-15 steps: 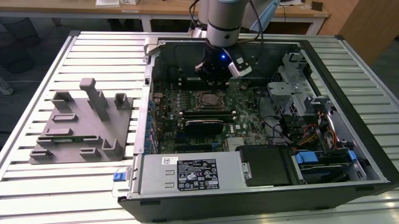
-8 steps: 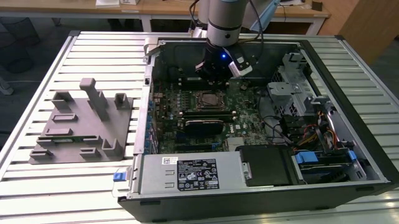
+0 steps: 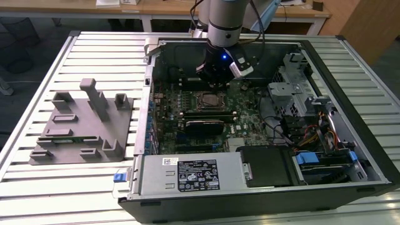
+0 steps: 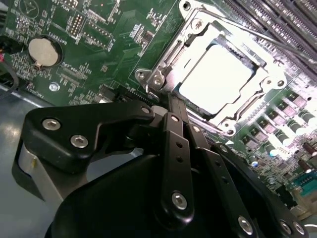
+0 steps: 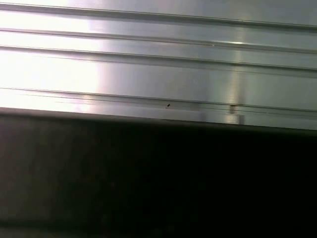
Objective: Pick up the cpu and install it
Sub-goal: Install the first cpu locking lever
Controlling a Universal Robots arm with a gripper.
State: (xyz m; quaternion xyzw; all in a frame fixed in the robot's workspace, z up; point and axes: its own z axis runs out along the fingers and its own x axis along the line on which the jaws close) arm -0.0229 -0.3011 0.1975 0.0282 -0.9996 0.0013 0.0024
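While the tool (image 4: 171,101) is hanging inside the open computer case (image 3: 350,136) on the slatted surface (image 3: 75,187), its fingers are standing together with nothing between them. The cpu (image 4: 215,82) is already lying flat in the motherboard socket (image 4: 163,74), just beyond the fingertips, toward the case's middle. Glare is washing out its top, and whether the tool is touching the socket frame is hard to tell.

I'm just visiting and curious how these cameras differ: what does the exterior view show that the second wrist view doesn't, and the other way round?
Exterior view alone: the whole open computer case on the slatted table, and the grey plastic fixture lying beside it.

Second wrist view alone: a close look at the cpu, its silvery top sitting inside the socket's metal frame, and a round coin battery.

Both: the green motherboard and the gripper just beside the socket.
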